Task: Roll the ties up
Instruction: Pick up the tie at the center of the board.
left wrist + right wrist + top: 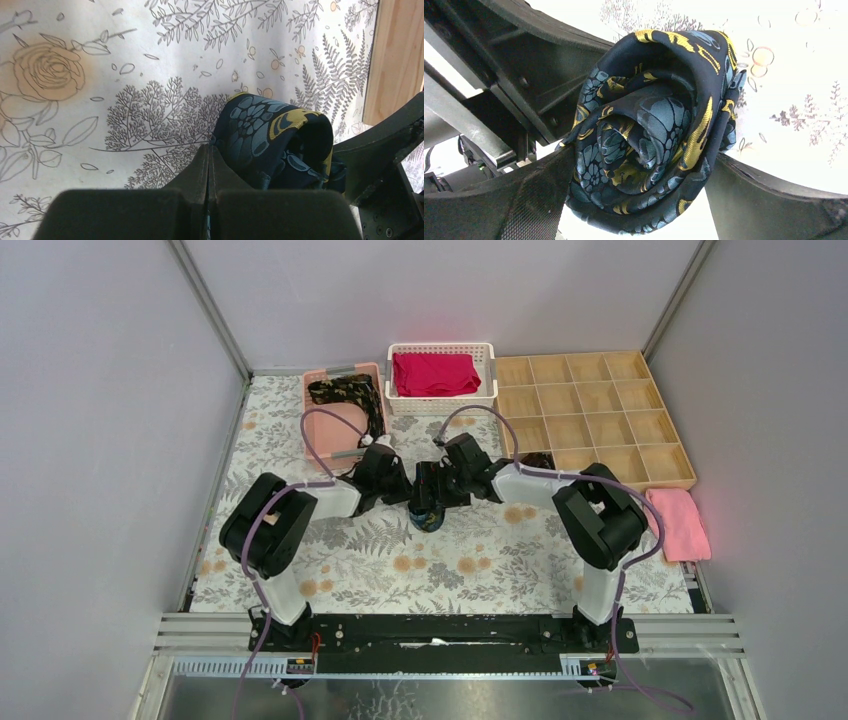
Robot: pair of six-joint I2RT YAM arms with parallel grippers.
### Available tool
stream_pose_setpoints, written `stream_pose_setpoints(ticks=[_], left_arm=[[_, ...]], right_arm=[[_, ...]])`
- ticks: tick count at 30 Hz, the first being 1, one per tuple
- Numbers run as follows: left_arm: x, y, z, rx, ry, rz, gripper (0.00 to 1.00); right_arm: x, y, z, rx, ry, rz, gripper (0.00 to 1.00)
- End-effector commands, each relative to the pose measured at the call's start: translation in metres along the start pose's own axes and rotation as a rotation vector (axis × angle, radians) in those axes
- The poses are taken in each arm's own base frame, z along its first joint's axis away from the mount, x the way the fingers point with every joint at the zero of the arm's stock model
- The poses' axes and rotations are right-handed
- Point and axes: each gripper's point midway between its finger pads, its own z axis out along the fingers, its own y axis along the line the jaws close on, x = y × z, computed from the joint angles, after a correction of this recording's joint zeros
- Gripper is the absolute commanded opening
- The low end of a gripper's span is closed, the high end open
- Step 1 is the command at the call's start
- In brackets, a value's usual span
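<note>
Table (480, 575) w/ grey floral-print cloth, plain grey walls (100, 390) on three sides. Rolled tie (654, 135) at table centre, btwn both claws. Spiral end faces right wrist cam, so coil axis runs approx along right gripper (646, 160) fingers; upright or lying, can't tell. Right jaws wide, not yet closed on coil's sides. Left gripper (208, 150) pressed together, tips touching coil. 2nd tie (345, 392) unrolled in pink basket (312, 430), far edge.
</note>
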Motion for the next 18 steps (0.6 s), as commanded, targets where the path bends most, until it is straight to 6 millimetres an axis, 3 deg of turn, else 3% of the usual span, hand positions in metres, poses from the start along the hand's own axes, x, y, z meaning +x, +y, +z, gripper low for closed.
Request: stream_pose_setpoints(ticks=[1, 9, 18], left_arm=[[0.020, -0.004, -0.003, 0.032, 0.043, 0.003, 0.00], [0.038, -0.002, -0.023, 0.026, 0.066, 0.014, 0.00], [0.045, 0.009, -0.047, -0.034, 0.040, 0.048, 0.00]], right_arm=[[0.003, 0.045, -0.021, -0.118, -0.021, -0.056, 1.00], [0.011, 0.033, -0.037, -0.058, -0.014, -0.087, 1.00], [0.017, 0.028, -0.032, -0.078, 0.011, -0.063, 1.00]])
